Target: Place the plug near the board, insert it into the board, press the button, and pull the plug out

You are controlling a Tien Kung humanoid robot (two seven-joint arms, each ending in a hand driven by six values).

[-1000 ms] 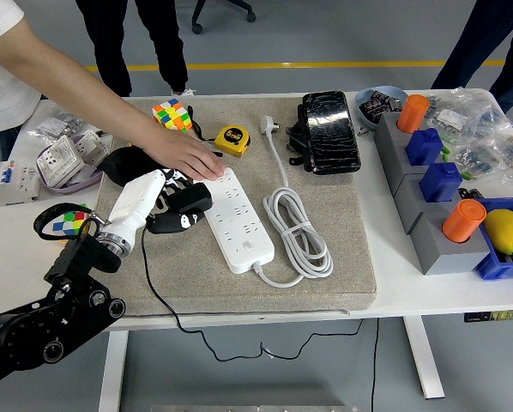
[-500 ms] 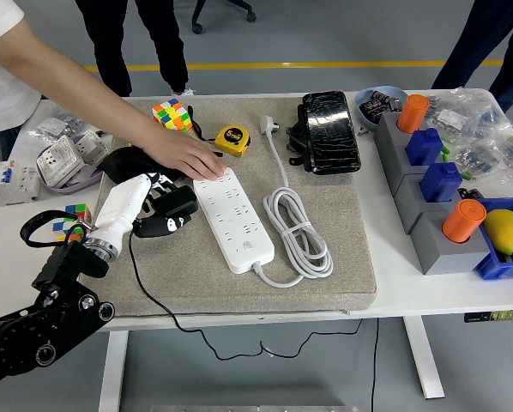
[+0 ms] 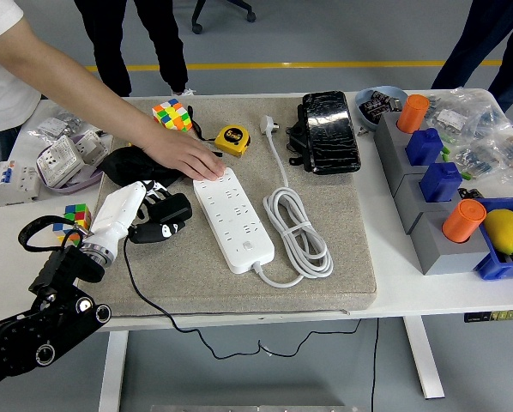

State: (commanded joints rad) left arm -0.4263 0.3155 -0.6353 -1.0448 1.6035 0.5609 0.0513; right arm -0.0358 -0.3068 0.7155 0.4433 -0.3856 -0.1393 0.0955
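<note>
Plug (image 3: 165,221): a black adapter body lying on the grey mat (image 3: 342,266), just left of the white power strip (image 3: 232,220) and not touching it. Its long axis runs roughly left to right, with the blunt end toward the strip's left edge. A thin black cable (image 3: 145,287) leaves the plug area, runs down over the mat's near edge and hangs below the table (image 3: 411,296).

Left hand (image 3: 136,206): white shell, fingers curled around the plug from the left and holding it low against the mat. The right hand is out of view.

Power strip: long axis runs from upper left to lower right, socket face up. A person's hand (image 3: 188,156) rests palm-down on its far end, pinning it. Its white cord (image 3: 295,232) lies coiled on the mat to the right.

Surroundings: a yellow tape measure (image 3: 232,138) sits just beyond the strip's far end; a Rubik's cube (image 3: 172,115) lies further left of it. A black pouch (image 3: 129,163) lies directly behind the robot's hand. A second cube (image 3: 75,217) sits off the mat at the left.
</note>
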